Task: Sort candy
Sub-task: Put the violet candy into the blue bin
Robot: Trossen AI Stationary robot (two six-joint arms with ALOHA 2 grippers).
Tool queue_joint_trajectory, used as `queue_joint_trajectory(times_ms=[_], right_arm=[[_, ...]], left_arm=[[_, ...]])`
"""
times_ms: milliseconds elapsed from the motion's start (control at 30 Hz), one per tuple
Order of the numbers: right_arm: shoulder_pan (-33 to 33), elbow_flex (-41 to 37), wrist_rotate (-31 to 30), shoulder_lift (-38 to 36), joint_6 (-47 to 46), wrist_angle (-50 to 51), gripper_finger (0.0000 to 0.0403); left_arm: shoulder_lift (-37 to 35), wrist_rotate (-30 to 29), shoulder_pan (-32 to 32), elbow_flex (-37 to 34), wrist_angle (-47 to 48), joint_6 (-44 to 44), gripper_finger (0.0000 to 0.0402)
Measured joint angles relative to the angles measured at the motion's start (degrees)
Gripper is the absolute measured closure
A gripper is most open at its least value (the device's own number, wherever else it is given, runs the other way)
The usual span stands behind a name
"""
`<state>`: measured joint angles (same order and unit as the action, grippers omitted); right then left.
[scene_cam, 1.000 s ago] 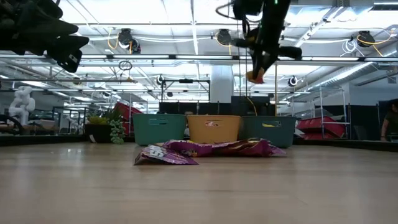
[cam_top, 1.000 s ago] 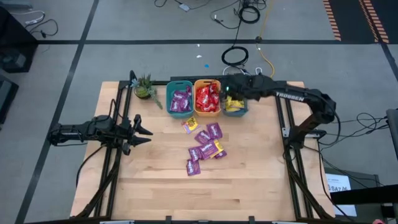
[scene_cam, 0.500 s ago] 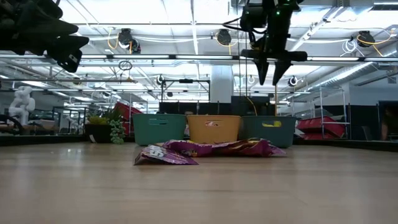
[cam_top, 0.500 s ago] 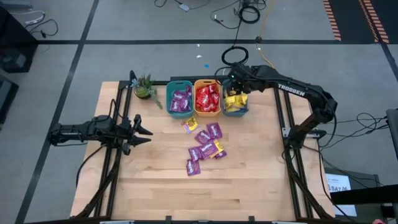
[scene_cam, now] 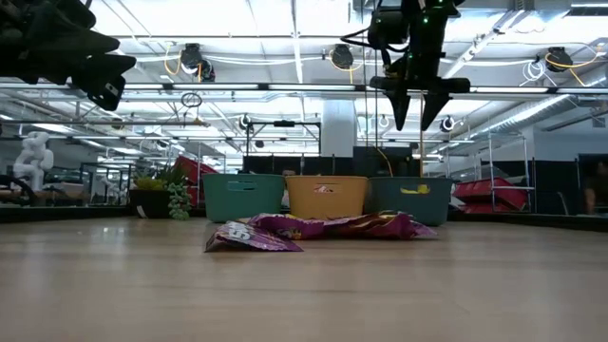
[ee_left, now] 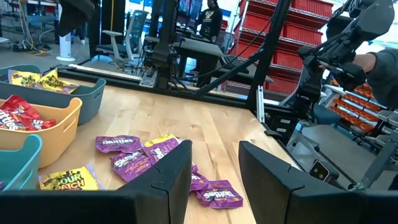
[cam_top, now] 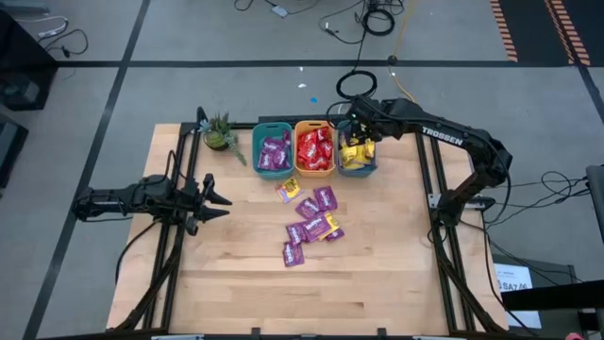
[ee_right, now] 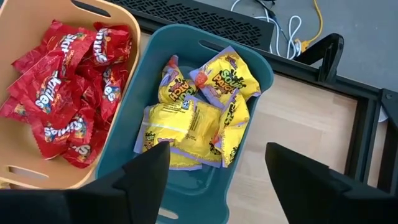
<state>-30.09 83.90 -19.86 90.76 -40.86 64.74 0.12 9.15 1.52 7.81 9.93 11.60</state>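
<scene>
The candy lies partly sorted. Purple packets fill the left teal bin (cam_top: pixel 274 149), red ones the orange bin (cam_top: pixel 314 148), and yellow ones (ee_right: pixel 193 118) the right teal bin (cam_top: pixel 360 171). Loose purple packets (cam_top: pixel 311 222) and a yellow one (cam_top: pixel 290 189) lie flat on the table's middle. My right gripper (ee_right: pixel 217 152) hangs open above the right teal bin, fingers pointing steeply down, nothing between them; the low view shows it high over the bins (scene_cam: pixel 420 122). My left gripper (cam_top: pixel 219 199) waits open and level at the table's left side (ee_left: pixel 214 155).
A small potted plant (cam_top: pixel 220 133) stands at the far left beside the bins. The three bins sit in a row along the far edge. Bare wood (cam_top: pixel 377 274) spreads on the near half. Metal frame rails run along both table sides.
My right gripper has swung a little toward the table's right edge, over the right teal bin, and has opened. The small packet that it held a second ago is gone from between its fingers.
</scene>
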Motion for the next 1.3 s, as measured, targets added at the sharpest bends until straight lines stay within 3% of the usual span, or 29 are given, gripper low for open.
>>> queue_joint_trajectory(times_ms=[567, 800, 967, 1100, 1300], right_arm=[[1.2, 0.0, -0.3, 0.0, 2.4, -2.1, 0.0147], [13.2, 0.0, -5.6, 0.0, 0.3, -5.2, 0.0147], [24.4, -4.7, -11.1, 0.0, -7.3, -6.2, 0.0147], [29.7, -13.5, -8.9, 0.0, -16.1, -17.0, 0.0147], [34.6, -26.4, -10.3, 0.2, -17.9, -46.4, 0.0147]], left_arm=[[0.0, 0.0, 0.0, 0.0, 0.0, 0.0, 0.0259], [0.0, 0.0, 0.0, 0.0, 0.0, 0.0, 0.0259], [0.0, 0.0, 0.0, 0.0, 0.0, 0.0, 0.0259], [0.0, 0.0, 0.0, 0.0, 0.0, 0.0, 0.0259], [0.0, 0.0, 0.0, 0.0, 0.0, 0.0, 0.0259]])
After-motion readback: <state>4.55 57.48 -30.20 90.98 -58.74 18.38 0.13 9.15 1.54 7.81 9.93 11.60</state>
